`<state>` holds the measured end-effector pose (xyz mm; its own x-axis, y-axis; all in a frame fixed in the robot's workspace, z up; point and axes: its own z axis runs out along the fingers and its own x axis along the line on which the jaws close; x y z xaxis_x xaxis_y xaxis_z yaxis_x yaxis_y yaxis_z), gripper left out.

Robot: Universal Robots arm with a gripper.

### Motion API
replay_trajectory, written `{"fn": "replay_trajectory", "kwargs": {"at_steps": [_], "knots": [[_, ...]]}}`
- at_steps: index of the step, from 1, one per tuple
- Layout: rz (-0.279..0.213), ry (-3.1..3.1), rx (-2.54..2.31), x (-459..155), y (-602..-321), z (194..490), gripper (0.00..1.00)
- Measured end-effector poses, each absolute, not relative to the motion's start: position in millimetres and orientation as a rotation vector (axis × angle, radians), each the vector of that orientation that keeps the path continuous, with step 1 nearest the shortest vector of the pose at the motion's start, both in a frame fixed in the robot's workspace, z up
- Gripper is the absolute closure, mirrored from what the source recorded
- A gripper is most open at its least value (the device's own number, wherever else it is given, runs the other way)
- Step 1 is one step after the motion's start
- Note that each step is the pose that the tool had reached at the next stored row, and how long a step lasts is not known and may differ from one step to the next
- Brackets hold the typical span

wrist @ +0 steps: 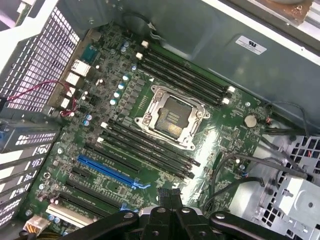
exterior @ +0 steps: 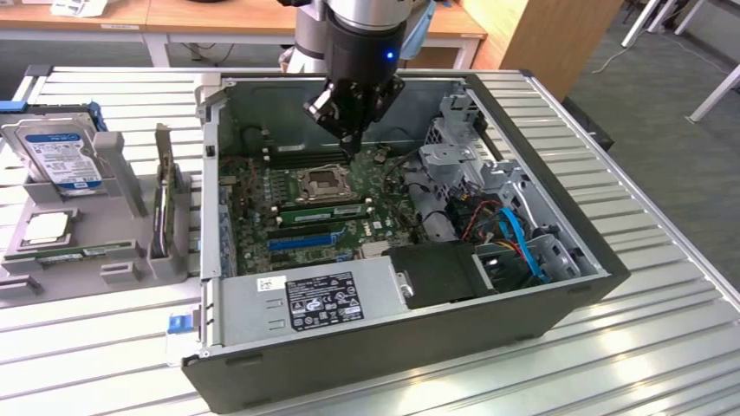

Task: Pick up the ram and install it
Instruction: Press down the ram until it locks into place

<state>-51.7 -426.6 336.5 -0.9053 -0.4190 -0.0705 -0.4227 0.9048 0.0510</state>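
On the exterior view's left, a grey holder sits on the slatted metal table and carries a hard drive standing upright, a card on edge, and the ram — a thin green stick lying flat along the holder's near edge, well apart from the arm. To the right of the holder lies the open computer case, with the green motherboard showing inside. The gripper hangs over the far part of the motherboard, just beyond the processor socket and above the memory slots. Its fingers come together at the tips with nothing between them — narrow and empty. At the near right of the case, blue cables curl beside the power supply.
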Motion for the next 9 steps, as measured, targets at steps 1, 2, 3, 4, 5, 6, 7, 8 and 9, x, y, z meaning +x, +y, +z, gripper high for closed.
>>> {"fn": "replay_trajectory", "kwargs": {"at_steps": [1, 2, 3, 4, 5, 6, 7, 8, 9], "knots": [[0.101, 3.012, -0.659, -51.8, -426.6, 336.2, 0.9], [0.102, 3.018, -0.652, -51.8, -426.6, 336.0, 0.9], [0.105, 3.027, -0.644, -51.9, -426.6, 335.7, 0.9], [0.108, 3.037, -0.635, -51.7, -426.6, 335.3, 0.9], [0.11, 3.046, -0.622, -51.7, -426.6, 335.0, 0.9], [0.112, 3.055, -0.609, -51.7, -426.6, 334.6, 0.9], [0.113, 3.063, -0.594, -51.8, -426.7, 334.3, 0.9], [0.114, 3.069, -0.575, -51.8, -426.6, 333.9, 0.9], [0.114, 3.074, -0.554, -51.8, -426.7, 333.7, 0.9]]}}
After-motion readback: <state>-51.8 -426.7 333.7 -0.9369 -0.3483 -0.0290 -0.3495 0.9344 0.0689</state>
